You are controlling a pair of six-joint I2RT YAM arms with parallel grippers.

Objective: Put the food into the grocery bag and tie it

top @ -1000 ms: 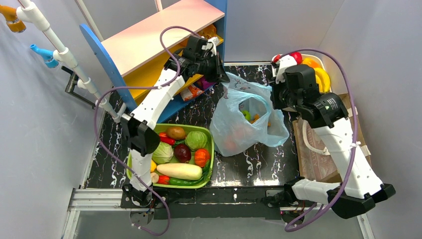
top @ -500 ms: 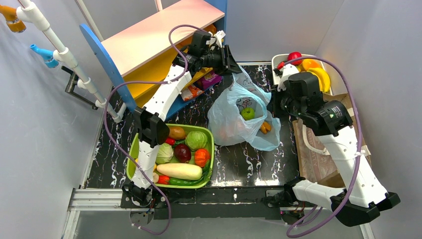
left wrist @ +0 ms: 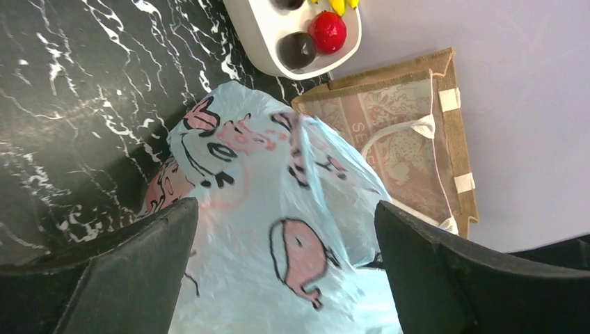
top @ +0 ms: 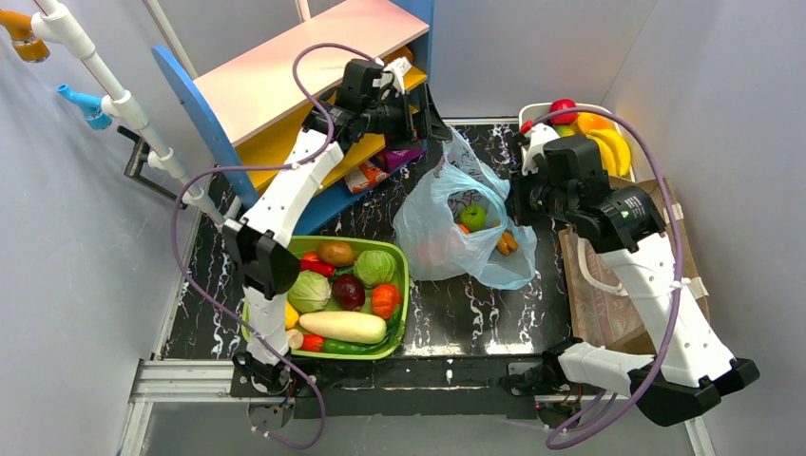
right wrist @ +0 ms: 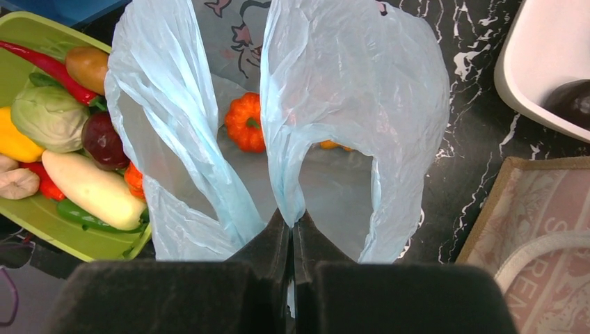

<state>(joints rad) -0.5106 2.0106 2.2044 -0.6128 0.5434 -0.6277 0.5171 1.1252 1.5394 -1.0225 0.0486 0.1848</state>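
Right end effector (right wrist: 292,226) grips the grocery bag (right wrist: 348,90); left end effector (left wrist: 285,209) released. Watch the unheld far side: sagging could spill food (right wrist: 245,122).

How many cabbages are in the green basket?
2. One cabbage sits at the far side of the green basket; the second cabbage lies by its left edge. More may hide beneath.

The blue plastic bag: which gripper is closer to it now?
Right. The right gripper is shut on the bag, pinching its plastic at the right side. The left gripper hangs open above the bag's far edge, not gripping it.
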